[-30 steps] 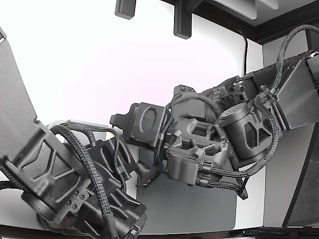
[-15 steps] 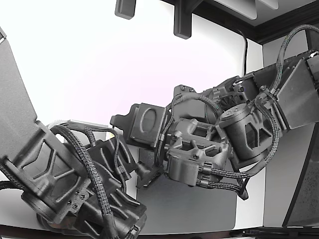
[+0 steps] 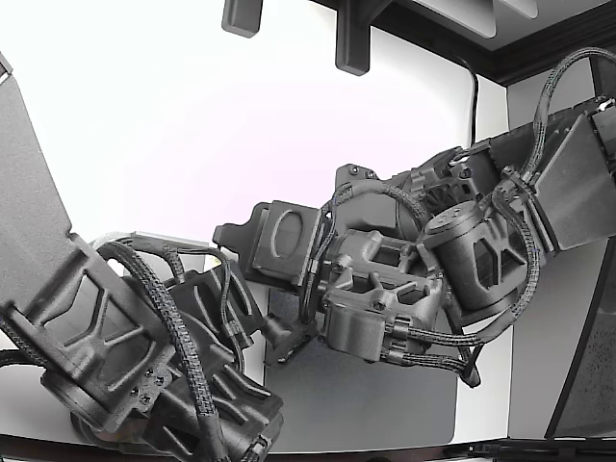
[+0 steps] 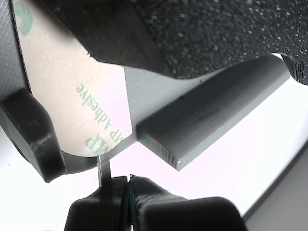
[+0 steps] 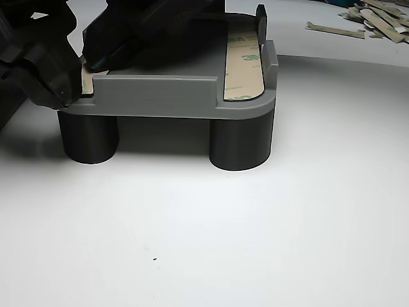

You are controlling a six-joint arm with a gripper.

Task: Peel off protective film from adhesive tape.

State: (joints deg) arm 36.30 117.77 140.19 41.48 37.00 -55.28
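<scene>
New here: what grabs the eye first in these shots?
In the wrist view, the gripper has its thin tip at the edge of tan film printed with green "adhesive" lettering. In the other view, a gray tray on dark round legs carries another taped strip, with peeled scraps behind.

Tape liner (image 4: 72, 91): green "Adhesive"; other print illegible.

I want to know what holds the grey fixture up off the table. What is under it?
In the other view, two dark round legs stand under the grey fixture on the white table. Any rear legs are hidden behind these two.
</scene>
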